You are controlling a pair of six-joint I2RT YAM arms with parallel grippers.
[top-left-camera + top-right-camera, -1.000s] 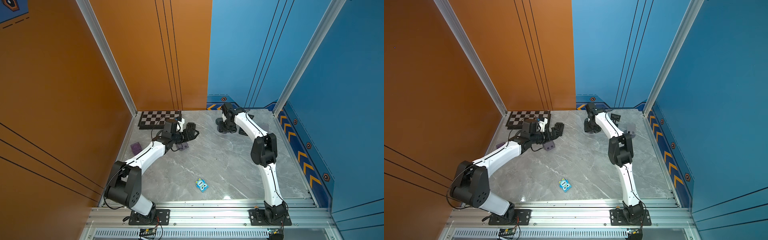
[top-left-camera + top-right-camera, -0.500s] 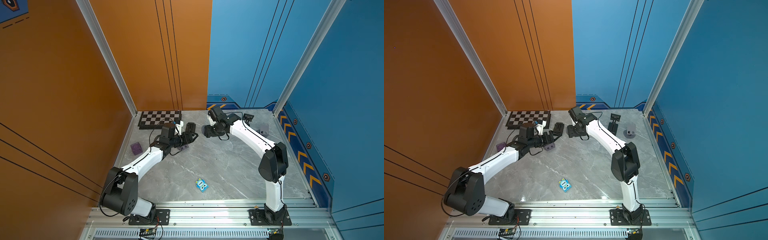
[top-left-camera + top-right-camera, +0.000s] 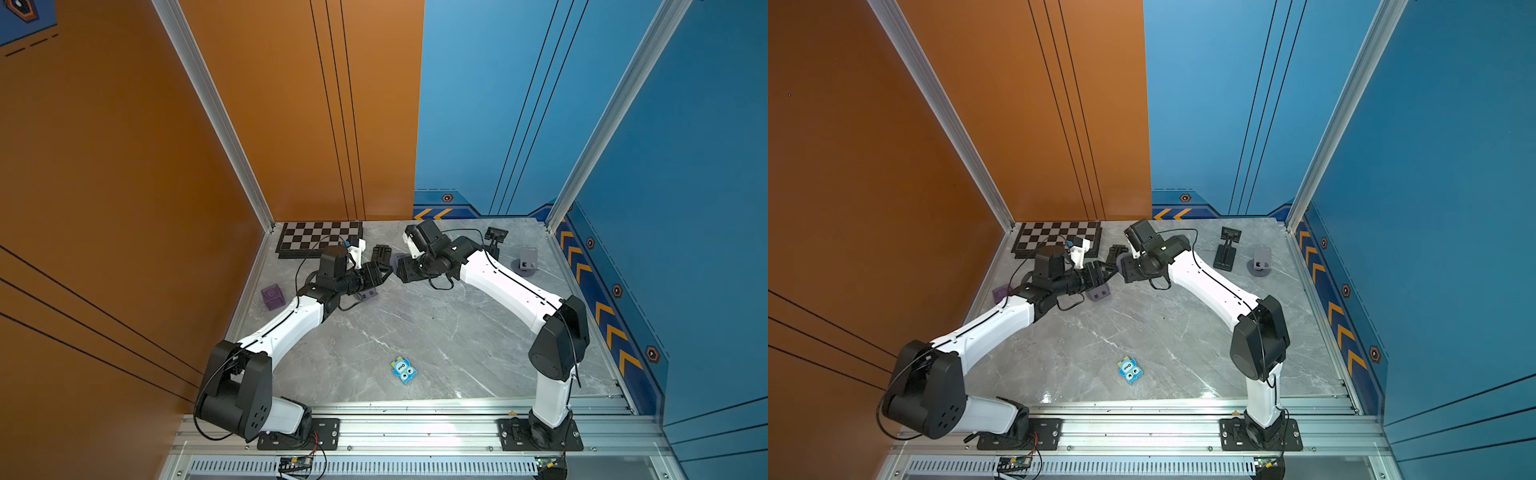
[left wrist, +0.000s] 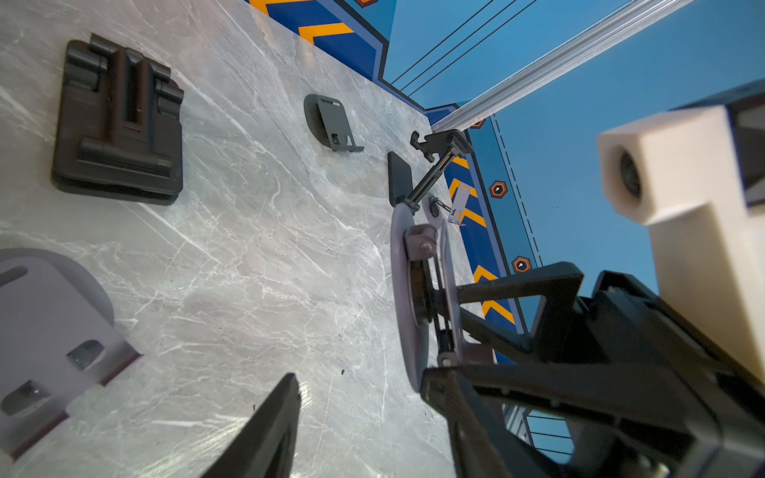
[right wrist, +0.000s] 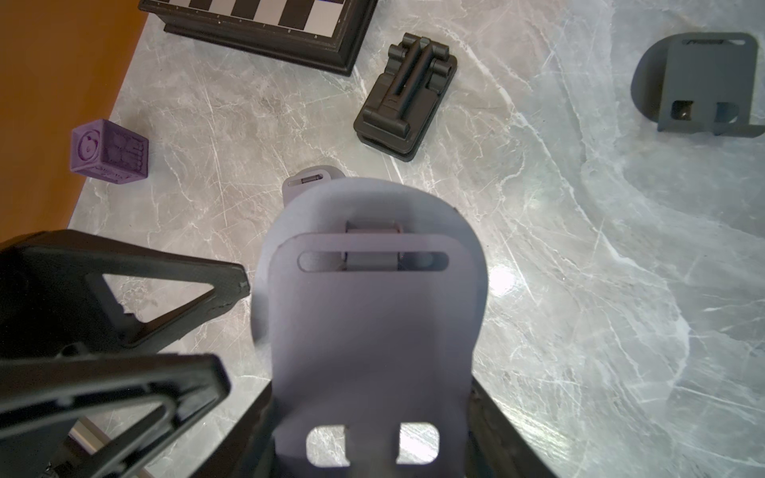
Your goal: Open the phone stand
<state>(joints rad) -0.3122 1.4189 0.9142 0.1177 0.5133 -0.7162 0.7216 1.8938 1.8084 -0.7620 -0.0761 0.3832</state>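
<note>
Holding the phone stand (image 5: 372, 331) above the table (image 5: 579, 289), the right gripper (image 5: 372, 418) is closed with its two fingers on the side edges of the front plate, as the right wrist view shows; the round base sits behind the plate, nearly parallel to it. The left gripper (image 5: 234, 331) is at the side of the stand, its tips just beside the rim of the base. In the left wrist view the stand (image 4: 400, 339) is seen from its edge, and the left fingers (image 4: 273, 426) are apart with the rim of the base in the gap between them; one finger clearly does not touch it. In both top views the two grippers meet at about 12 o'clock from the table's centre, with the stand mostly hidden between them. A chessboard (image 3: 318, 239) lies at 11 o'clock, a purple cube (image 3: 272, 297) at 9 o'clock, a blue card (image 3: 403, 371) at 6 o'clock, and a tall black stand (image 3: 496, 235) with a small grey stand (image 3: 527, 262) at about 2 o'clock.
</note>
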